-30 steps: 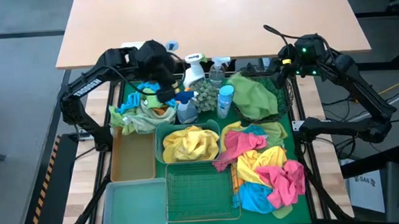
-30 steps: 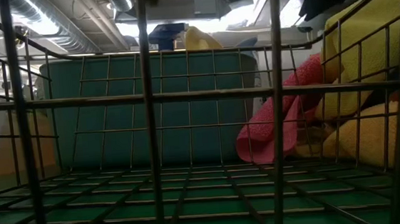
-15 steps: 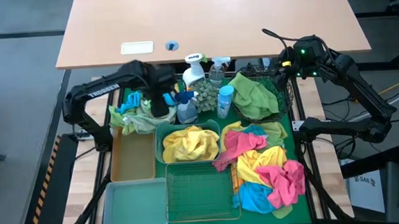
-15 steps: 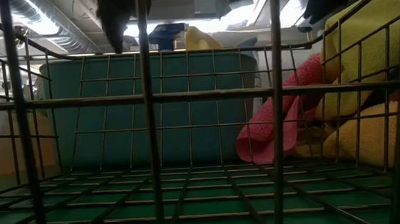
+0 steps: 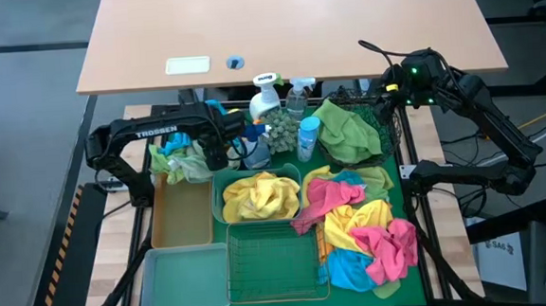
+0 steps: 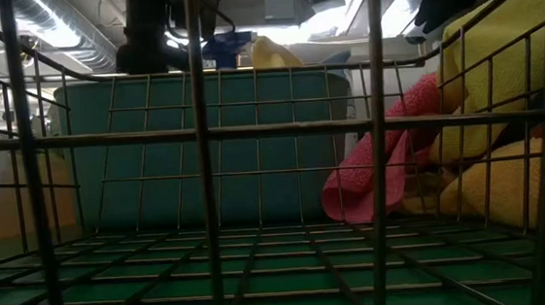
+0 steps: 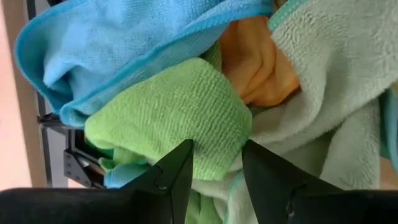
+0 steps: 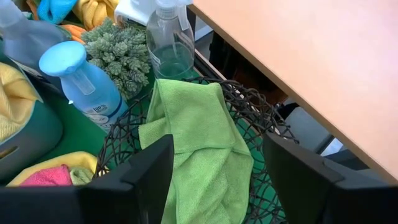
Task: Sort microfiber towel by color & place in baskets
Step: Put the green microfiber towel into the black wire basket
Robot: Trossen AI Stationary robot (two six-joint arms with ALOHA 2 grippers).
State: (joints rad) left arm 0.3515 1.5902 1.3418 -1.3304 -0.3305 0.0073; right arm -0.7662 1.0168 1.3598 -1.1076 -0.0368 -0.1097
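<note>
Mixed microfiber towels lie heaped at the table's far left (image 5: 181, 162): a light green one (image 7: 174, 115), a blue one (image 7: 112, 50), an orange one (image 7: 255, 62) and a pale mint one (image 7: 329, 93). My left gripper (image 7: 217, 152) points down over this heap, open, with the green towel's fold between its fingertips. My right gripper (image 8: 216, 146) hangs open above the round black wire basket (image 8: 261, 124), where a green towel (image 8: 199, 143) lies draped over the rim. Yellow towels fill the teal tub (image 5: 222, 213). Pink, yellow and blue towels (image 5: 363, 228) are piled at the right. My left gripper comes at the light green towel's fold (image 7: 214, 140) from above, one open finger on either side of it. I cannot tell whether the fingertips touch the cloth. The towel lies on the heap.
The tan tray (image 5: 182, 215), the clear pale bin (image 5: 184, 277) and the green wire basket (image 5: 272, 262) stand along the near left. Spray bottles (image 5: 266, 96) (image 5: 308, 137) and a small plant (image 5: 279, 129) crowd the far middle, close to my left gripper.
My left gripper has come down onto the far-left towel heap and tipped over until it points steeply down. In the low view its arm has dropped into the picture from above. The towels have kept their places.
</note>
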